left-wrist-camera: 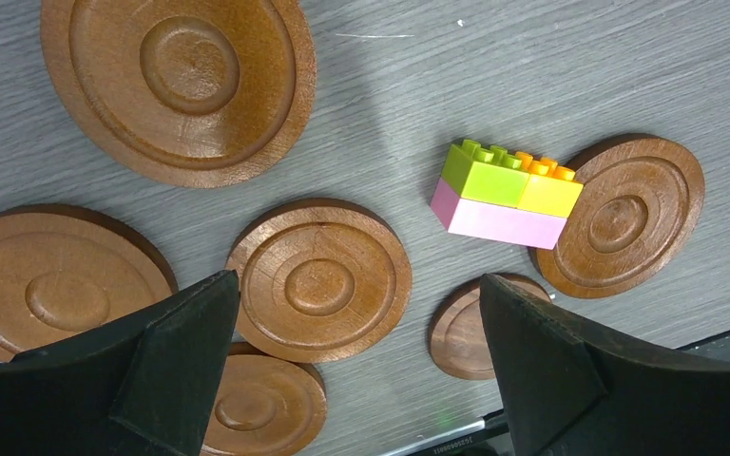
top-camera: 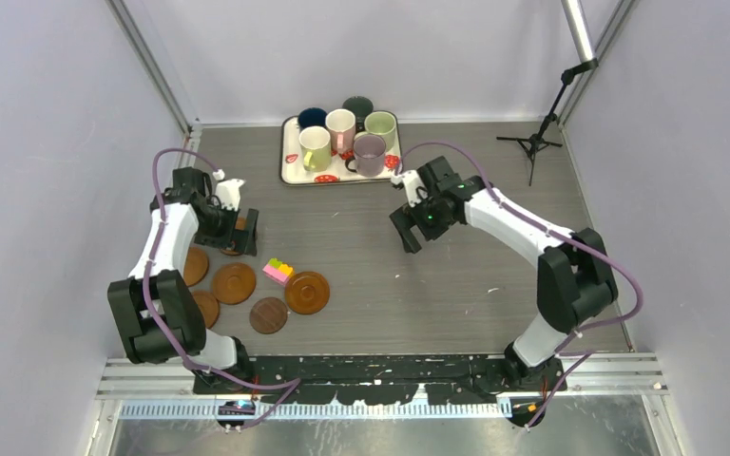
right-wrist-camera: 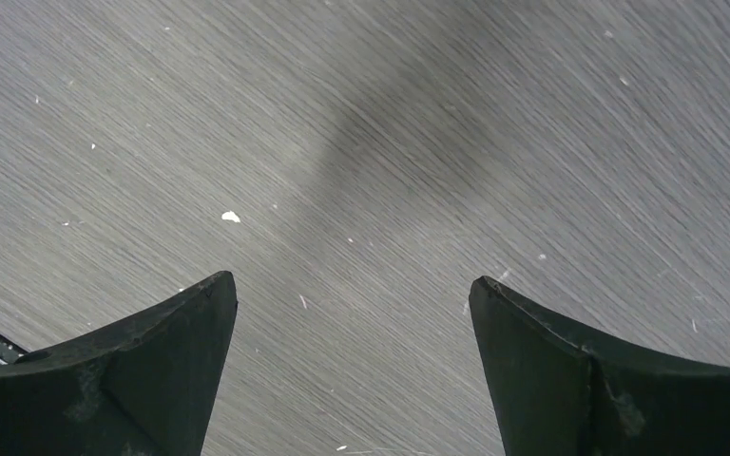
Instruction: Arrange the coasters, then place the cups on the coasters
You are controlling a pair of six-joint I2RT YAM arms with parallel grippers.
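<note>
- Left gripper [left-wrist-camera: 358, 278] is spreading wide, gripping nothing, hovering over six coasters [left-wrist-camera: 179, 81] scattered beneath.
- Right gripper [right-wrist-camera: 352, 278] is gaping above bare table [right-wrist-camera: 361, 142]; cups [top-camera: 315, 140] are standing on tray [top-camera: 290, 169] beyond it.

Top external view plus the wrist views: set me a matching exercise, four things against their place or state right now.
Things:
1. mugs
2. block toy
3. right gripper
4. left gripper

Places or states:
A. open, only bare table below it
B. all six on the strawberry-print tray at the far side
C. open, with coasters below it
D. lying on the table beside a coaster

Pairs: 1-B, 2-D, 3-A, 4-C
</note>
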